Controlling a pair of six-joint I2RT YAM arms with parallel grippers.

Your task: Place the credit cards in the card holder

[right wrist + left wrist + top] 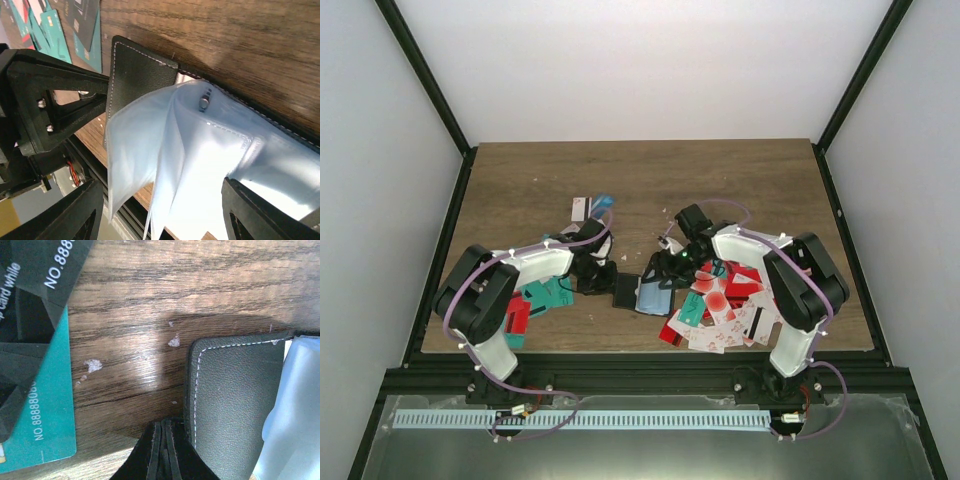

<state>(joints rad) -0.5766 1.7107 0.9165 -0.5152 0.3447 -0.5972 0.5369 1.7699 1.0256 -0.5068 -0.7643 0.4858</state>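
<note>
At table centre, card holder lies open. Left gripper is closed at its cover's edge; right gripper is spread wide astride the pale sleeves, which fan toward it.

Left wrist view: the left gripper is cut off by the bottom edge; only its closed fingertips show. To its right, the card holder runs off the bottom edge and the pale sleeves run off the right edge. To its left, the teal card lies partly under black cards.

Right wrist view: the pale sleeves pass between the fingers of the right gripper and leave the bottom edge. Contact with either finger cannot be determined.

Top view: print on the card pile beside the right gripper is too small to read.
</note>
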